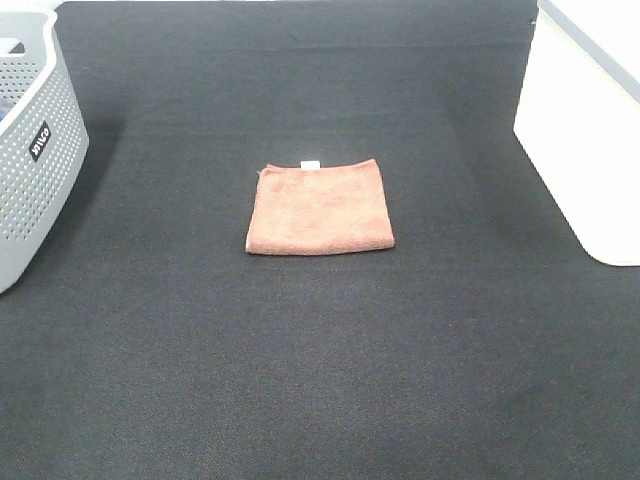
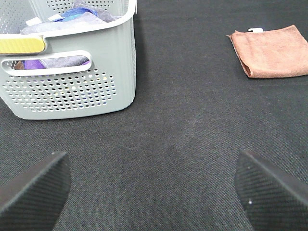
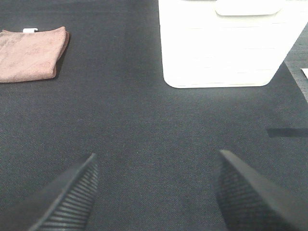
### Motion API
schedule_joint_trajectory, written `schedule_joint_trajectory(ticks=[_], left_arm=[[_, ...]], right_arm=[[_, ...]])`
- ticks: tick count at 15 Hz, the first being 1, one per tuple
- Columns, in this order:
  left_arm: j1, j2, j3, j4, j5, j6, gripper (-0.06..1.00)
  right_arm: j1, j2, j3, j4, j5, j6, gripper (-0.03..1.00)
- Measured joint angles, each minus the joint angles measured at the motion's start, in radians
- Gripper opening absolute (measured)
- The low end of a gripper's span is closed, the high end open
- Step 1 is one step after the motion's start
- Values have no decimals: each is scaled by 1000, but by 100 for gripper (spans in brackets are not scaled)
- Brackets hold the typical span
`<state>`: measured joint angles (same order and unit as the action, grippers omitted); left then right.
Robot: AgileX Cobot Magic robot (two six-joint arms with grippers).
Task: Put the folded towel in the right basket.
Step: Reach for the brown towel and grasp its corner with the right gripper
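Terracotta plush, soft and light: that was how we judged the folded towel [image 1: 320,207], which lay flat near the middle of the dark tabletop [image 1: 320,400], well apart from both bins. The right basket [image 1: 585,130], white and plain-walled, stood at the right edge of the high view. A grey perforated basket [image 1: 30,150] holding cloths [image 2: 72,19] stood at the left edge. Neither arm showed in the high view. In the wrist views we saw the left tool [image 2: 154,190] and the right tool [image 3: 159,192], each with jaws spread wide and holding nothing, above bare tabletop.

We expected the towel to be limp rather than stiff — gripped by a single layer, it would likely unfold and drape. So we judged the best hold to be a pinch through all layers at the side nearest the white bin, away from the small white tag [image 1: 311,163] on the far edge. The plush should give the pads good friction, and nothing about it looked fragile.
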<state>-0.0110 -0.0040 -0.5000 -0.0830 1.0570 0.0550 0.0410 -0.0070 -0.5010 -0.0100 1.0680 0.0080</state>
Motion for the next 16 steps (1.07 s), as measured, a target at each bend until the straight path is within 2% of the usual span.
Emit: schedule_joint_trajectory(ticks=[8,12,16], left_arm=[[0,0,0,0,0,0,87],[0,0,0,0,0,0,87],[0,0,0,0,0,0,87]], right_arm=[[0,40,-11,0,-17,0,65],[0,357,-104,0,-189,0,65],[0,720,-284,10,-280,0,65]])
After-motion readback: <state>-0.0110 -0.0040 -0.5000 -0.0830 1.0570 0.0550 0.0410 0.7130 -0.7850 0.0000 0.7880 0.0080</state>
